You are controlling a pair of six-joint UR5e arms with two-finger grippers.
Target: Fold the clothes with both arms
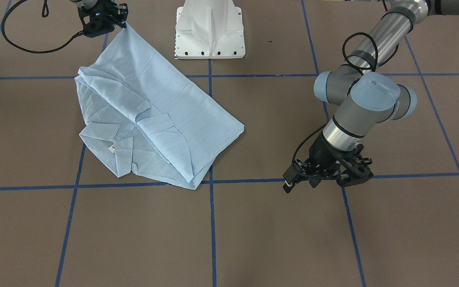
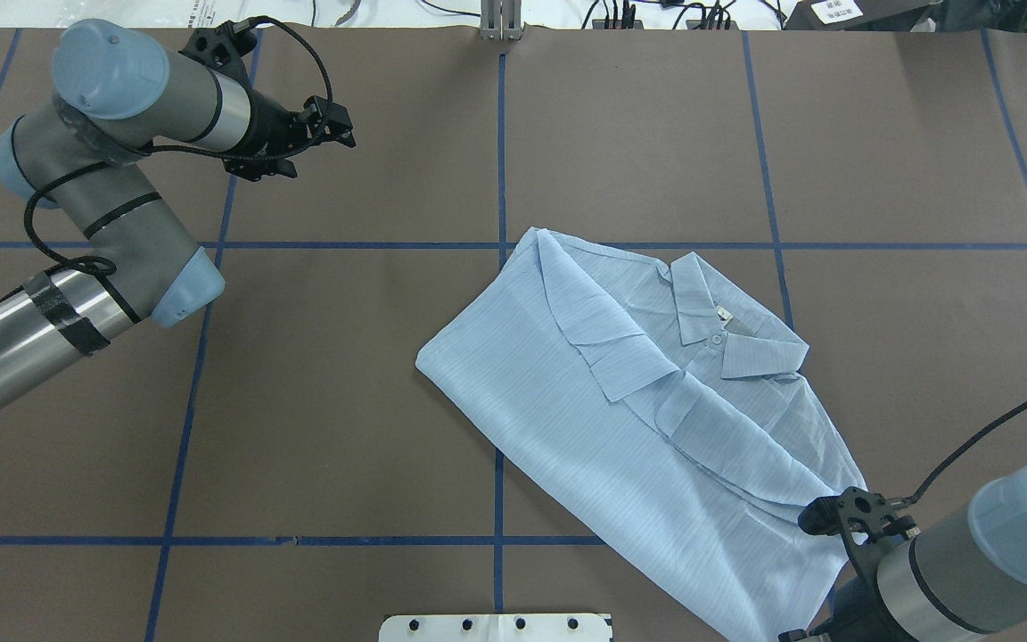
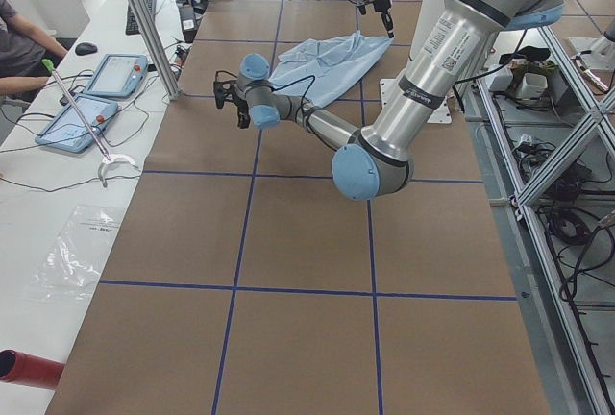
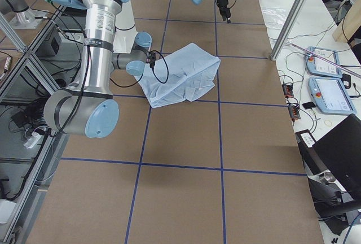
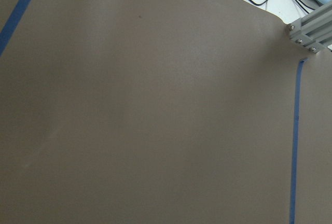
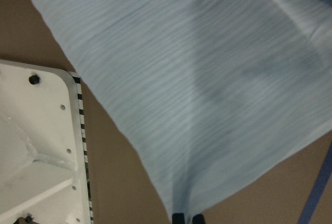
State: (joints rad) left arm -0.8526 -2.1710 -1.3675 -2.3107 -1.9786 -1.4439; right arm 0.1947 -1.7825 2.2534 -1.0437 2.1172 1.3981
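The light blue shirt (image 1: 165, 115) lies partly folded on the brown table, collar and white neck label up (image 2: 723, 314). One corner is lifted towards the robot base. My right gripper (image 1: 125, 24) is shut on that corner. In the right wrist view its two fingertips (image 6: 188, 218) pinch the cloth (image 6: 197, 79) at the bottom edge. My left gripper (image 1: 321, 181) hovers open over bare table, well away from the shirt (image 2: 656, 419), with nothing between its fingers. In the overhead view the left gripper (image 2: 340, 125) sits far left of the shirt. The left wrist view holds mostly table.
The white pedestal base (image 1: 209, 32) stands just beside the lifted corner (image 6: 36, 156). Blue tape lines (image 1: 212, 223) divide the brown table top. A side bench with tablets (image 3: 91, 98) and a seated person (image 3: 14, 40) lies beyond the far table edge.
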